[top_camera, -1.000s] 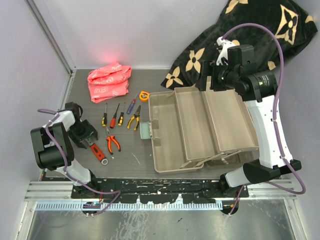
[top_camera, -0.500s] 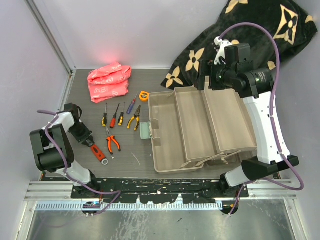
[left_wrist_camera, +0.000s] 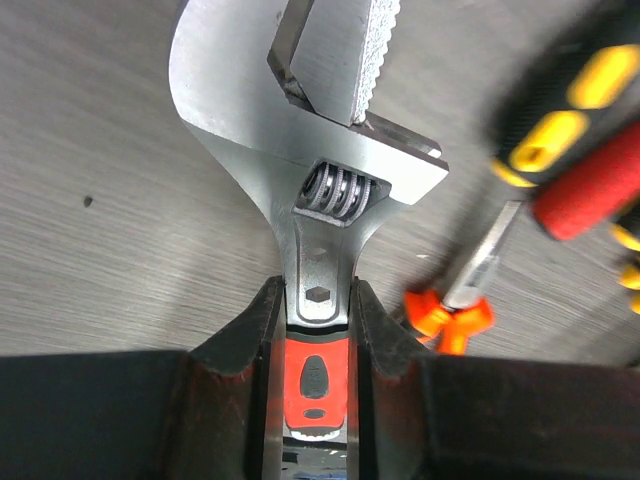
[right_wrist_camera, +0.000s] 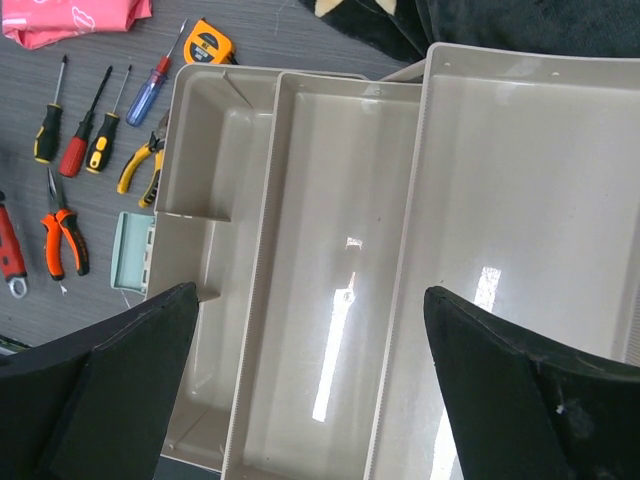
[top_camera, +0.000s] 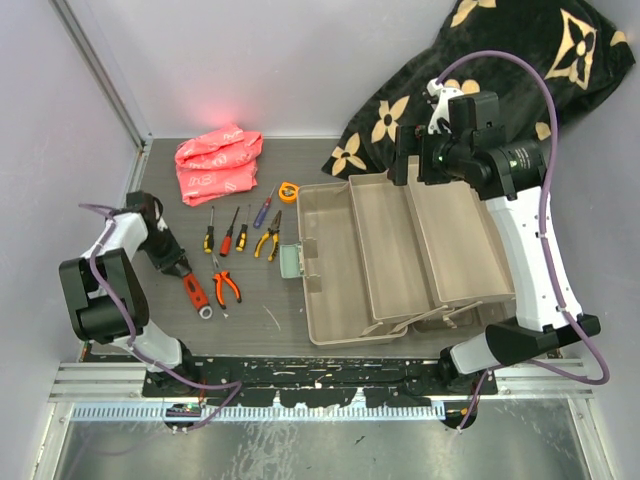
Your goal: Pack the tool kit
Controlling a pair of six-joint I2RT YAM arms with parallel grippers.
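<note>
The left gripper (left_wrist_camera: 318, 305) is clenched on the neck of the red wrench (left_wrist_camera: 310, 180) at the table's left. The right gripper (right_wrist_camera: 320, 400) hangs released over the open toolbox (right_wrist_camera: 330, 250) on the right. With so narrow a grip, the heavy head may swivel and knock the orange pliers (top_camera: 227, 287) just beside it. Counted: one wrench, two pliers, four screwdrivers (right_wrist_camera: 75, 152), one tape measure (right_wrist_camera: 205, 42).

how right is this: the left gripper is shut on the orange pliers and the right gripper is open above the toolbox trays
Wrong on one point: the left gripper is shut on the red wrench, not the orange pliers, as the left wrist view shows. The rest stands.
</note>
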